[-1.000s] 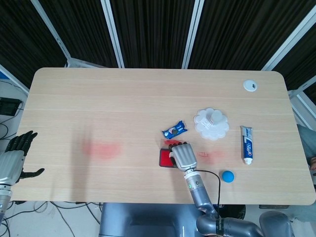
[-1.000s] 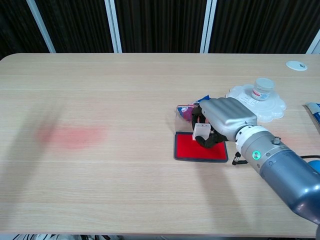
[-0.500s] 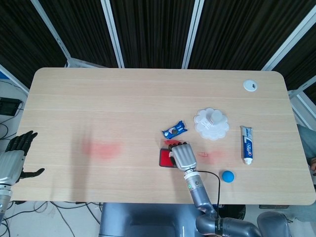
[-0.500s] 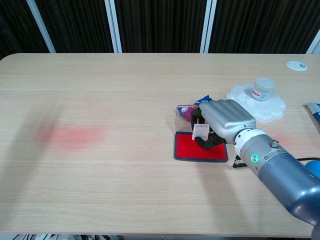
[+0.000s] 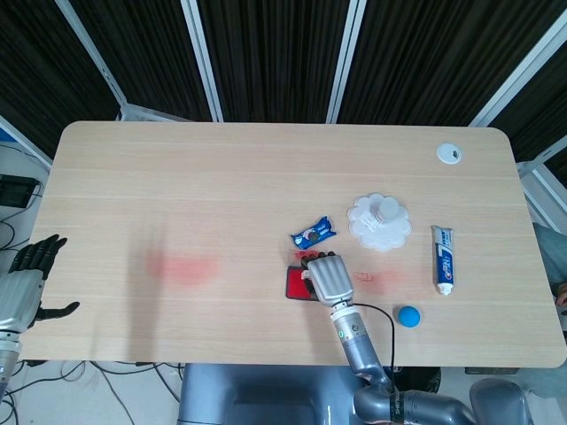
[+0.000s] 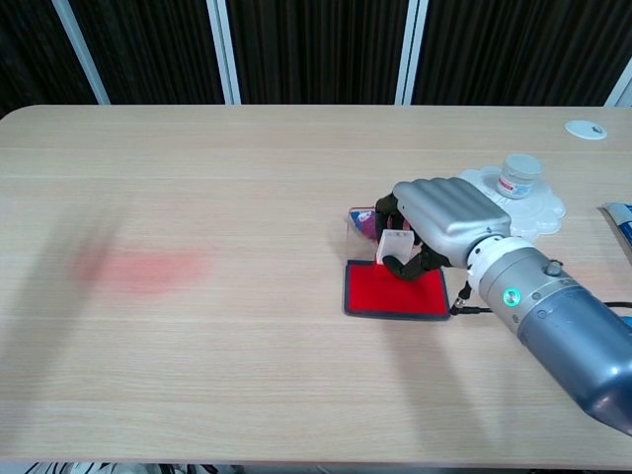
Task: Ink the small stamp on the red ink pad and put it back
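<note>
My right hand (image 6: 439, 222) pinches the small white stamp (image 6: 394, 247) just above the far edge of the red ink pad (image 6: 390, 291). The stamp's base looks lifted a little off the red surface. In the head view the right hand (image 5: 328, 277) covers most of the ink pad (image 5: 293, 284) and hides the stamp. My left hand (image 5: 25, 281) hangs off the table's left edge, fingers spread, holding nothing.
A blue snack packet (image 5: 313, 234) lies just beyond the pad. A white flower-shaped dish (image 5: 379, 220) carries a small jar (image 6: 519, 176). A toothpaste tube (image 5: 444, 258) and a blue ball (image 5: 407, 316) lie to the right. A faint red smear (image 5: 183, 268) marks the table.
The right hand has lifted and drawn back slightly toward the pad's far edge, carrying the stamp up off the red surface. The left hand has not moved.
</note>
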Available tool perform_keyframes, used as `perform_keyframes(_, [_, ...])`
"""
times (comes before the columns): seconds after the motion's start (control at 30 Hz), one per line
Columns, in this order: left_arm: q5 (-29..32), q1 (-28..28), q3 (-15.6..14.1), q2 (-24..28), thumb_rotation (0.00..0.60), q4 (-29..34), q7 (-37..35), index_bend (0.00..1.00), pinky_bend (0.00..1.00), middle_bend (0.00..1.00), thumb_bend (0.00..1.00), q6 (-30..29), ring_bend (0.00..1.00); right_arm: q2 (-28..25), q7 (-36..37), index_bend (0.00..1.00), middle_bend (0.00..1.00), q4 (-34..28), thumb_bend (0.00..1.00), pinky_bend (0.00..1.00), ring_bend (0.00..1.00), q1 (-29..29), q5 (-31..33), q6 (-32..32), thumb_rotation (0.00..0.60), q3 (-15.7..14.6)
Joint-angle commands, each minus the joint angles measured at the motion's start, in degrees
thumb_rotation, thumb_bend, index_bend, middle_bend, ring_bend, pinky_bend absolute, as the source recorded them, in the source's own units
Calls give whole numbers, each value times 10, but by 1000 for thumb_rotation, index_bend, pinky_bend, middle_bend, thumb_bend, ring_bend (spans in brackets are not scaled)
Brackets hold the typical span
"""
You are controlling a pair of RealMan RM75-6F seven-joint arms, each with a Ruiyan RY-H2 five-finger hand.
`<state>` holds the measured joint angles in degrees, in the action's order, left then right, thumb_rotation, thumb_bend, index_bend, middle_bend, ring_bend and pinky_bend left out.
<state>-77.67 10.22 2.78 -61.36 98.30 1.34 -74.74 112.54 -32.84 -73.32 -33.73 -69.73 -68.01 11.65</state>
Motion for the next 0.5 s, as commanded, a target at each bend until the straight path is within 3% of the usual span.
perform_keyframes(0.03, [-1,-1,0,0,600,-1,0,0,0,0,1,-2,0,-31,-6,760,623,-33,566,510,507,9,-16,-21,600,-2])
perform_keyframes(0.2, [-3,-2,-1,-1,600,-2,1,0,0,0,1,-5,0,-81,-7,760,612,-71,566,507,505,28,-21,-36,600,-11])
perform_keyframes(0.5, [-4,-4,1,-6,600,-5,6,0,0,0,1,-12,0,-131,14,760,602,-83,566,483,497,61,-9,-47,600,-23])
